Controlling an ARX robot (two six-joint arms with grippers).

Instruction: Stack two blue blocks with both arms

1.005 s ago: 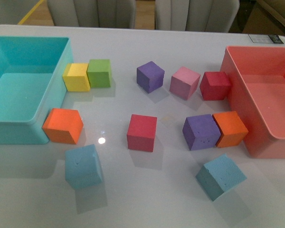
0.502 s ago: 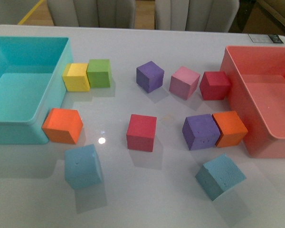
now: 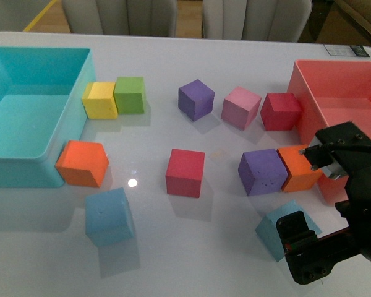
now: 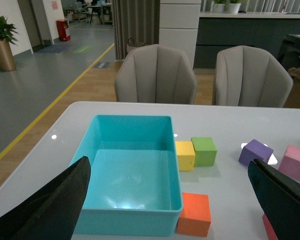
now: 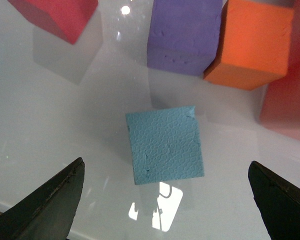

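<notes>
Fingers (image 5: 50, 205) of the right gripper (image 5: 166, 166) are spread wide and hold nothing. Between them, touching neither, one blue block (image 5: 165, 145) lies flat on the white surface (image 5: 65, 125), turned at a slight angle to the fingers. From the front camera, the black gripper hangs over this block and one finger hides part of it.

Just beyond the fingertips sit a purple block (image 5: 182, 35) and an orange block (image 5: 252, 42), side by side and touching. The orange one is close against the wall of a coral bin (image 5: 290, 100). A red block (image 5: 55, 15) rests farther off, toward the robot's left of these fingers.

The second blue block (image 3: 109, 216) sits well apart from the right fingers, far over on the robot's left and standing alone. A second orange block (image 3: 81, 163) lies just beyond it, against the corner of a turquoise bin (image 3: 25, 173).

Fingers (image 4: 45, 210) of the left gripper (image 4: 168, 164) are also spread wide and empty. Framed between them, well below, is the turquoise bin with that second orange block at its near corner. A yellow block (image 4: 185, 155) and a green block (image 4: 204, 151) touch each other beside the bin's long wall. Past the other finger lie another purple block (image 4: 255, 151) and a pink block (image 4: 295, 162).
</notes>
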